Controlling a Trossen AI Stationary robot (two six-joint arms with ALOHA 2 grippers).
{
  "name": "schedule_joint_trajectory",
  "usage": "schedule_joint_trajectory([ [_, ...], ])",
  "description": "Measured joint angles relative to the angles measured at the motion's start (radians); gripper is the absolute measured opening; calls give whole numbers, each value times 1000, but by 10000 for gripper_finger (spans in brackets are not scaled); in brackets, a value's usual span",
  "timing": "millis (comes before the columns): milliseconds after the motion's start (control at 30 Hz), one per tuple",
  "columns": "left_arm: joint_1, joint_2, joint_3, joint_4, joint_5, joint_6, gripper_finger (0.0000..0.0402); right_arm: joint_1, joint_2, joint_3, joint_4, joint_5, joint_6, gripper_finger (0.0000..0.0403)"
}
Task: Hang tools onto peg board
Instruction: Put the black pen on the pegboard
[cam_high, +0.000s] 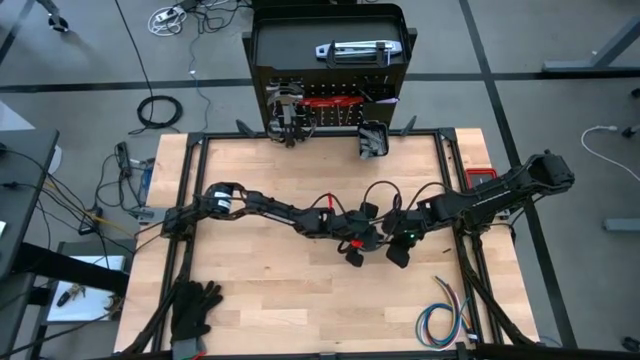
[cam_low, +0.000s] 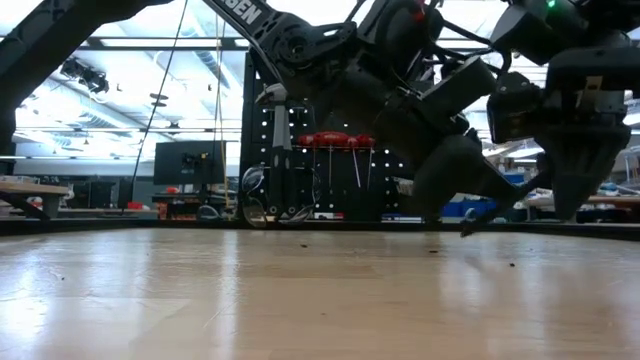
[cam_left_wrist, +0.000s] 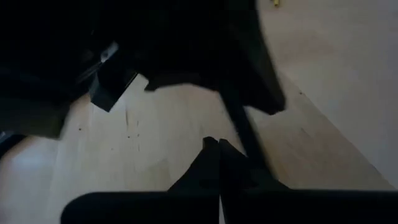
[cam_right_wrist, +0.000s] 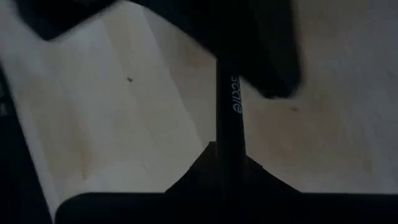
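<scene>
Both arms meet over the middle of the table. My right gripper (cam_right_wrist: 229, 148) is shut on a slender black tool (cam_right_wrist: 229, 106) with pale lettering on its shaft. The shaft runs from the fingers toward my left gripper (cam_high: 353, 252), which is shut (cam_left_wrist: 217, 144). In the left wrist view the black shaft (cam_left_wrist: 244, 127) passes close beside those shut fingers. The peg board (cam_high: 330, 60) stands upright at the far edge. Red-handled tools (cam_low: 335, 140) hang on it, and a silver tool (cam_high: 355, 48) lies on its top. My right gripper pinches the black tool's shaft (cam_right_wrist: 229, 138) between its two fingers. The fingers slant downward across the shaft, which sticks out sideways from between them, clear of the table. My left gripper: I cannot tell whether its shut fingers (cam_left_wrist: 227, 155) touch the shaft beside them.
Black gloves (cam_high: 195, 305) lie at the near left corner and a coloured wire bundle (cam_high: 445, 315) at the near right. A small black bin (cam_high: 373, 138) hangs low on the peg board. A red object (cam_high: 480, 175) sits at the table's right edge.
</scene>
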Motion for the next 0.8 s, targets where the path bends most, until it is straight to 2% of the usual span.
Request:
schedule_joint_trajectory([
  [167,3,1,0,0,0,-63,3,-1,0,2,-6,2,0,16],
  [300,5,-28,0,-58,0,-110,28,0,0,2,-13,2,4,16],
  [433,28,-88,0,-146,6,-194,68,-1,0,1,-73,15,21,16],
  [633,56,-106,0,-142,185,-353,146,-2,-3,1,-124,87,29,16],
  [800,45,-87,0,-148,159,-360,204,-3,-12,0,-104,89,25,16],
])
